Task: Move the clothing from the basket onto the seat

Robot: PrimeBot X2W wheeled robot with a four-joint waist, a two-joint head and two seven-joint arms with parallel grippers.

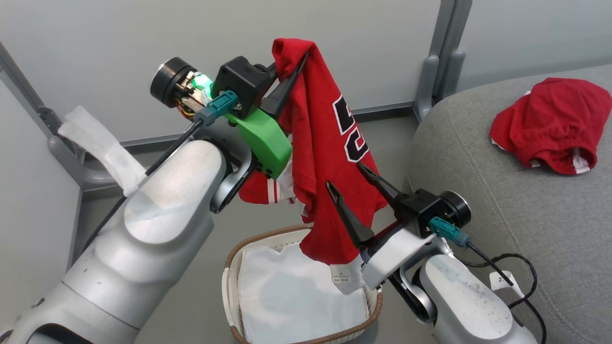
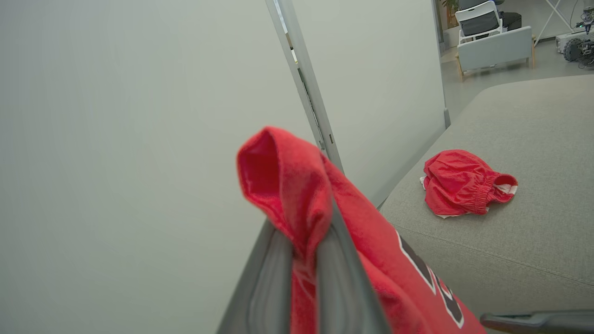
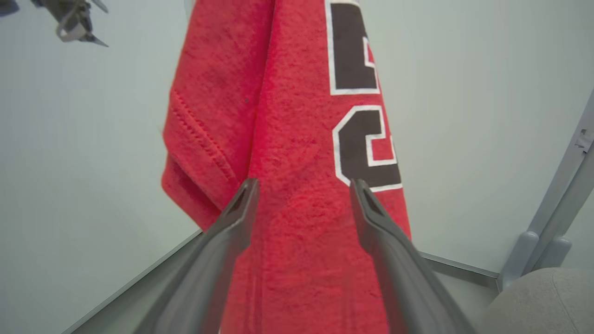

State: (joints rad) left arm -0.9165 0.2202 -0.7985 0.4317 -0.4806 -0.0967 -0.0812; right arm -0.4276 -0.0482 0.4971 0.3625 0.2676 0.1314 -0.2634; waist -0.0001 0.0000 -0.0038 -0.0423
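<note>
Hanging from the left pincer (image 1: 300, 59), which is pressed together on a fold at its top, the red jersey (image 1: 320, 143) dangles above the basket (image 1: 229, 272), well short of the seat (image 1: 478, 200). The right pincer (image 1: 344, 174) stands spread at the jersey's lower half, gripping nothing. Hazards: the single pinch may slip, dropping the jersey on the floor (image 1: 394, 141); the trailing hem may snag the basket rim or the spread fingers (image 1: 349, 217).
</note>
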